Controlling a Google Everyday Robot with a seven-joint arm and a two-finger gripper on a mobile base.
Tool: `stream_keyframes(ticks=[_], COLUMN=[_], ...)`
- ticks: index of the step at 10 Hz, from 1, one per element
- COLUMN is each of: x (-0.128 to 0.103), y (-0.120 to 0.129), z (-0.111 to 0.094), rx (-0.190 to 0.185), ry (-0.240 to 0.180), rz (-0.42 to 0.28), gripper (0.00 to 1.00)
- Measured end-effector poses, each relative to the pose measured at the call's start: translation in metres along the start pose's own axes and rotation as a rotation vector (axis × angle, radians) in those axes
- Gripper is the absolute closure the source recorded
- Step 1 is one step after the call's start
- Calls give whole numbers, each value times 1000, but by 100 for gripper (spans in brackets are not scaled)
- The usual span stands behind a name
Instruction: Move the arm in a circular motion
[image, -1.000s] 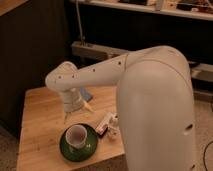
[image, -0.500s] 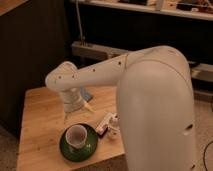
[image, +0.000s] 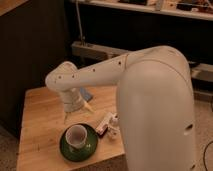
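Observation:
The glossy white arm fills the right foreground. It reaches left over the wooden table to a bulbous joint with small dark holes. From there the ribbed wrist points down. The gripper hangs well above the table, right behind a white cup on a green saucer. It holds nothing that I can see.
A small white and red packet lies on the table right of the saucer. A blue object shows behind the wrist. Dark shelving and a metal rail stand behind the table. Speckled floor lies around it.

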Motion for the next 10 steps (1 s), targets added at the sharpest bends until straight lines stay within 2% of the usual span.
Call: stream_keyframes(ticks=[7, 8, 10], x=[0, 0, -17], y=[0, 0, 3], z=[0, -2, -21], rx=[4, 12, 68], ry=[-1, -5, -37], rz=[-1, -6, -55], gripper=[20, 20, 20])
